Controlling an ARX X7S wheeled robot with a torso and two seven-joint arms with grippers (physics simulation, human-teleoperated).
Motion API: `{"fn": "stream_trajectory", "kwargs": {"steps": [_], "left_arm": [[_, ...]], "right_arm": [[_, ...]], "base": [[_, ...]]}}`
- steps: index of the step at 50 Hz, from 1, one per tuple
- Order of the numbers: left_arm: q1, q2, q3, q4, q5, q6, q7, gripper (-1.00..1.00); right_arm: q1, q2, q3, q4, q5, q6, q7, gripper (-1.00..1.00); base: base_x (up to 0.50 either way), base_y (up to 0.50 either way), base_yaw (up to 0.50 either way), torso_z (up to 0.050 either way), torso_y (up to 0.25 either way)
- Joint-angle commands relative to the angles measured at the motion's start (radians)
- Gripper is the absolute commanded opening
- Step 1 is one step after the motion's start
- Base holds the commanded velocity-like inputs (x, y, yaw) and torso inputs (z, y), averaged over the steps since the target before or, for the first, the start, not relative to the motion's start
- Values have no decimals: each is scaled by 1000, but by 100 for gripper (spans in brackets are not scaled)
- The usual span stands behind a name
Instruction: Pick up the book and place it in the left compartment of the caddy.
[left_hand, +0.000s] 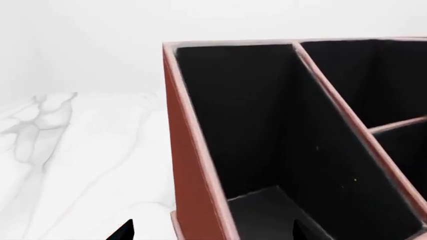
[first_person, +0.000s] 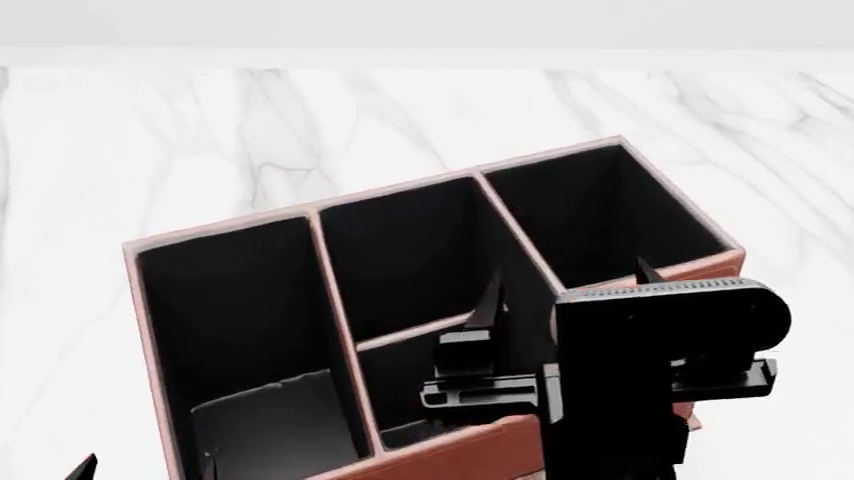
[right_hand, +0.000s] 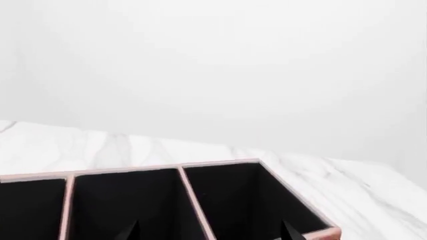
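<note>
Left gripper (first_person: 83, 468): both fingertips at the frame edge, spread.
Caddy (first_person: 254, 222), marble table (first_person: 200, 120).
Left compartment (first_person: 227, 300): unclear whether it holds anything.
Middle, end cells: appear empty.
Right gripper (first_person: 567, 290): above the caddy, spread, empty.

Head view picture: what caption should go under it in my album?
Robot's right gripper hangs over the caddy; whether its left compartment holds anything is unclear.
</note>
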Motion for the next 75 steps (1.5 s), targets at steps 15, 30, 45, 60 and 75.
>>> {"fn": "stream_trajectory", "kwargs": {"steps": [15, 30, 45, 60, 75], "left_arm": [[-5, -12, 14, -1, -16, -1, -18, 100], [-18, -14, 21, -25, -25, -1, -28, 100], [-20, -20, 31, -28, -30, 2, -37, 100], [-22, -27, 39, -31, -35, 5, -44, 100], [-23, -32, 47, -34, -40, 8, -51, 100]], "right_arm": [[584, 319, 42, 305, 1704, 414, 1034, 100], [1179, 656, -605, 334, 1556, 452, 482, 100], [1261, 691, -848, 336, 1421, 424, -114, 100], [1292, 715, -999, 317, 1436, 435, -96, 100], [1302, 735, -1137, 301, 1475, 418, -40, 100]], "base": [[0, 0, 0, 0, 0], [0, 0, 0, 0, 0], [0, 0, 0, 0, 0], [0, 0, 0, 0, 0], [0, 0, 0, 0, 0]]}}
